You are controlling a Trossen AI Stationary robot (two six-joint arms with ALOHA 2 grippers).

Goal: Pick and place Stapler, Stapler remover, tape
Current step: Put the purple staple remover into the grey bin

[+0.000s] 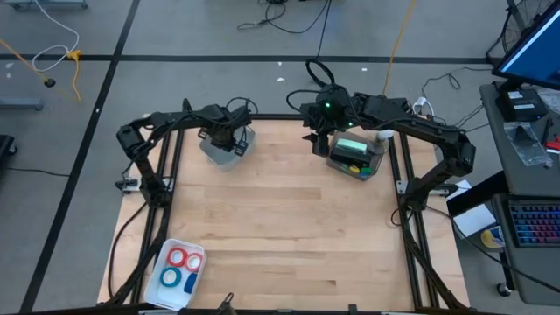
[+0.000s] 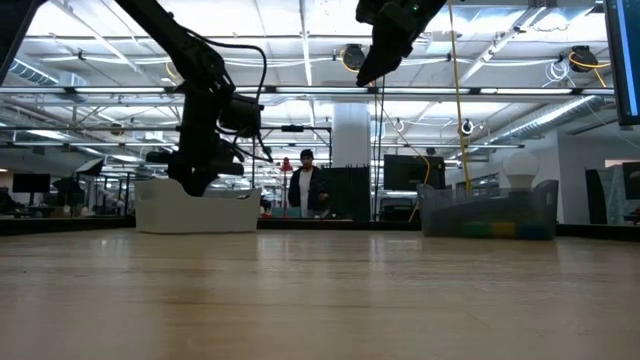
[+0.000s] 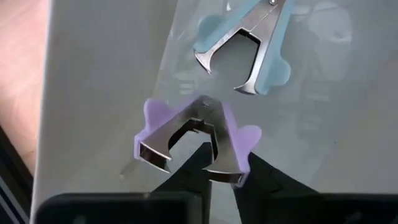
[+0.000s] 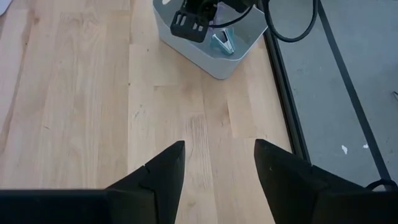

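My left gripper (image 1: 226, 140) points down into a white bin (image 1: 210, 154) at the table's far left, shut on a purple staple remover (image 3: 186, 124). A blue staple remover (image 3: 245, 37) lies on the bin's floor beside it. My right gripper (image 4: 219, 155) hangs open high over the table's far middle, with nothing between its fingers. Beside it a clear bin (image 1: 374, 166) holds a green and black stapler (image 1: 353, 149). Red and blue tape rolls (image 1: 179, 265) lie in a white tray (image 1: 199, 278) at the near left corner. My left gripper pinches one arm of the purple staple remover, at its metal jaw (image 3: 222, 173), between its two fingers (image 3: 267, 180). The fingers come from above, pointing down. The remover's other arm (image 3: 152, 152) sticks out free to one side. Whether the remover rests on the bin's floor, I cannot tell.
Bare wood stretches across the table's middle and near side (image 1: 289, 227). Black frame rails (image 1: 407, 219) run along the left and right edges. Beyond the far edge a person (image 2: 305, 185) stands in the room.
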